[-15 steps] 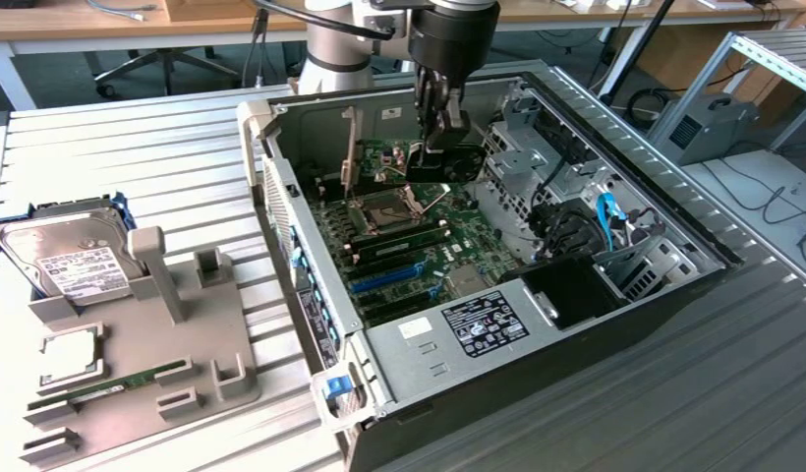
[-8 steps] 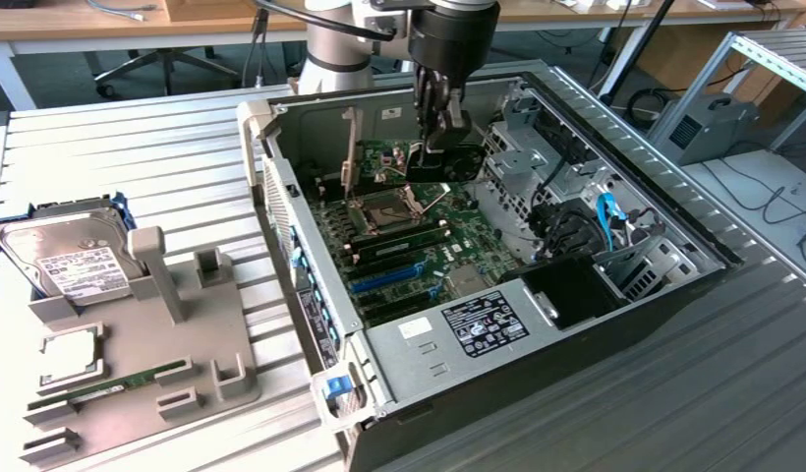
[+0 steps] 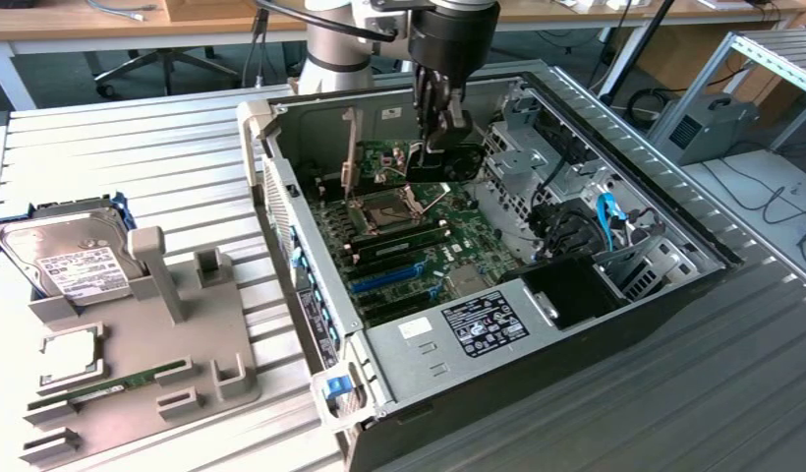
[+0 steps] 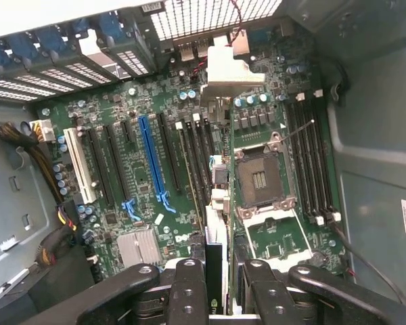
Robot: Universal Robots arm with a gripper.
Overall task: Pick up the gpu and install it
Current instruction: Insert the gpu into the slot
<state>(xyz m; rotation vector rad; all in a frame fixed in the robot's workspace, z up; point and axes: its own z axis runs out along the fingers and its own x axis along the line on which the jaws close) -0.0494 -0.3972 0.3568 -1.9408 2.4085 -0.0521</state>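
Note:
My gripper [image 3: 442,133] hangs inside the open computer case [image 3: 282,211], shut on the gpu [image 3: 410,165]. The gpu is a green card with a black cooler, held upright above the far end of the motherboard [image 3: 417,251]. In the wrist view the gpu [image 4: 216,223] runs edge-on from between my fingers [image 4: 188,284] out to its silver bracket [image 4: 229,68]. It hovers over the black slots beside the CPU socket [image 4: 260,179]. The blue slot [image 4: 152,162] lies a little to one side of the card.
On the exterior view's left, a grey holder [image 3: 141,374] carries a hard drive [image 3: 69,261], a RAM stick [image 3: 108,388] and a square chip [image 3: 69,354]. Drive cages and cables [image 3: 600,221] fill the case's right side. A labelled box [image 3: 489,324] sits at its near end.

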